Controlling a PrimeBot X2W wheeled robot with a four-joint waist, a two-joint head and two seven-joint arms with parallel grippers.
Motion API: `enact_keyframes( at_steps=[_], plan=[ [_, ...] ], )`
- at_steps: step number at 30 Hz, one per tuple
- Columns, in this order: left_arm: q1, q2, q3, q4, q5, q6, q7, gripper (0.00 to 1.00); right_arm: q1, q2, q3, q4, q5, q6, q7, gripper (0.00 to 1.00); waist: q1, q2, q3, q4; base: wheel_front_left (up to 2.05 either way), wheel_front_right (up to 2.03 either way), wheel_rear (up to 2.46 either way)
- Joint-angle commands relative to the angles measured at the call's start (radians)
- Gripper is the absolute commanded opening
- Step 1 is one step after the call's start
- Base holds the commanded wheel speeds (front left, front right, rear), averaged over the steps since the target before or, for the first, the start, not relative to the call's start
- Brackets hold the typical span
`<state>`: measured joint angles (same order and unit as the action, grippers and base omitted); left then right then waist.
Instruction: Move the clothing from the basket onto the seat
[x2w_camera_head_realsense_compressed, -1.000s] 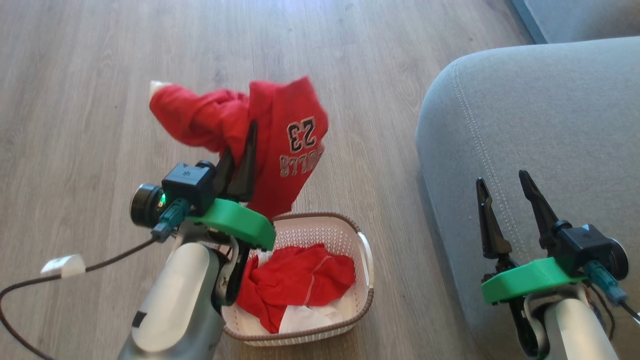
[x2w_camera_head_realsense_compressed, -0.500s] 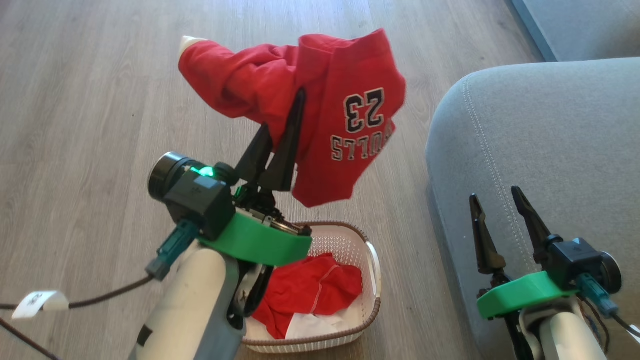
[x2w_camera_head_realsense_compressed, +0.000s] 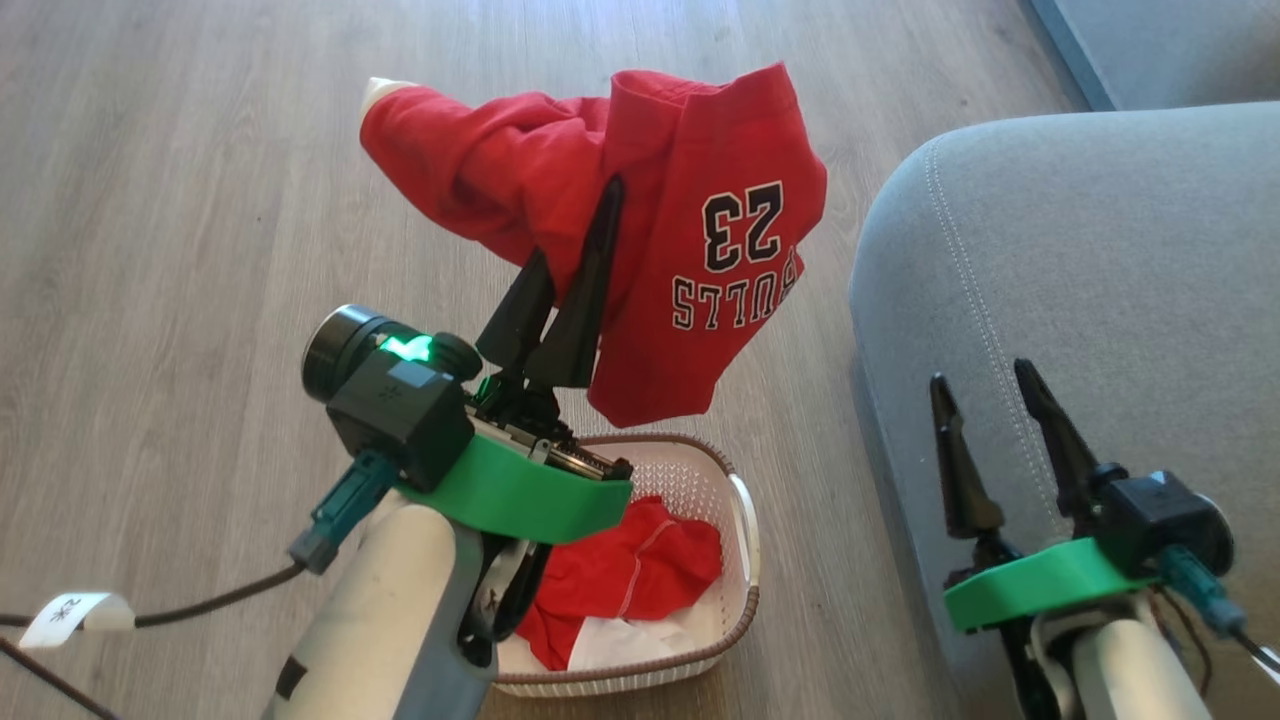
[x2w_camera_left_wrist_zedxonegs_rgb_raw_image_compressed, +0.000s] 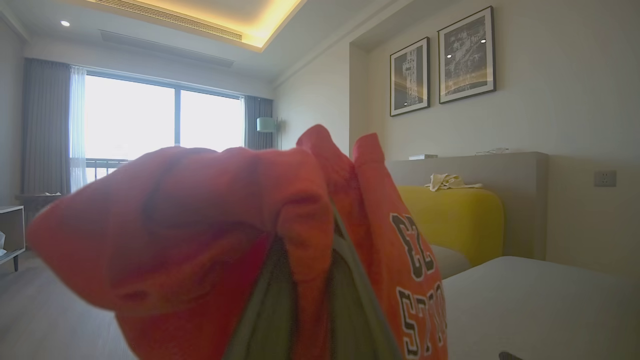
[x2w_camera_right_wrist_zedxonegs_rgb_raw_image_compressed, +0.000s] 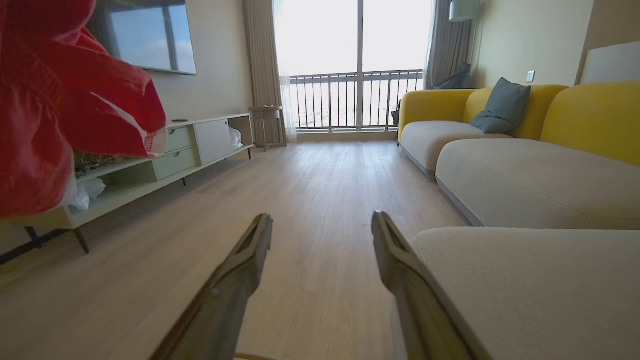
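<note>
Left end effector (x2w_camera_head_realsense_compressed: 575, 220) pinches the red jersey (x2w_camera_head_realsense_compressed: 720, 150) (numbered 23) above the basket (x2w_camera_head_realsense_compressed: 690, 446); right end effector (x2w_camera_head_realsense_compressed: 980, 370) gapes empty.

Soft, even daylight fills the head view; the wood floor (x2w_camera_head_realsense_compressed: 200, 150) carries a pale sheen at the top, and a faint shadow lies along the foot of the seat (x2w_camera_head_realsense_compressed: 1100, 250). In the left wrist view the window (x2w_camera_left_wrist_zedxonegs_rgb_raw_image_compressed: 130, 120) is blown out white and the clothing (x2w_camera_left_wrist_zedxonegs_rgb_raw_image_compressed: 200, 225), close to the lens, is blurred and reads orange, perhaps from backlight. In the right wrist view the fingers (x2w_camera_right_wrist_zedxonegs_rgb_raw_image_compressed: 240, 280) of the right claw (x2w_camera_right_wrist_zedxonegs_rgb_raw_image_compressed: 321, 216) are out of focus.
</note>
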<state>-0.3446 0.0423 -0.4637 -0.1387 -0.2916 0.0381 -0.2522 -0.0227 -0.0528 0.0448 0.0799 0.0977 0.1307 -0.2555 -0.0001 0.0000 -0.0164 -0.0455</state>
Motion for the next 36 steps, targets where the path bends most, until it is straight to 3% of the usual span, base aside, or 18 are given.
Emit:
enact_keyframes(
  at_steps=[1,21,30,36],
  plan=[
    [-0.027,0.008,0.031,-0.025,0.001,-0.001,-0.010,0.00,-0.026,-0.001,0.045,-0.052,0.047,0.000,-0.006,1.00,0.0001,0.0000,0.005,-0.001,0.00,0.00,0.00],
    [-0.030,0.008,0.041,0.001,0.001,-0.002,-0.010,0.00,0.025,-0.252,0.302,-0.216,0.149,0.000,-0.006,1.00,0.0001,0.0000,0.023,-0.012,0.00,0.00,0.00],
    [-0.025,0.008,0.049,0.002,-0.012,0.002,-0.010,0.00,0.023,-0.313,0.387,-0.273,0.263,0.000,-0.006,1.00,0.0001,0.0000,0.024,-0.015,0.00,0.00,0.00],
    [-0.028,0.008,0.045,0.002,-0.013,0.001,-0.010,0.00,-0.001,-0.312,0.403,-0.306,0.346,0.000,-0.006,1.00,0.0001,0.0000,0.028,-0.017,0.00,0.00,0.00]
  ],
)
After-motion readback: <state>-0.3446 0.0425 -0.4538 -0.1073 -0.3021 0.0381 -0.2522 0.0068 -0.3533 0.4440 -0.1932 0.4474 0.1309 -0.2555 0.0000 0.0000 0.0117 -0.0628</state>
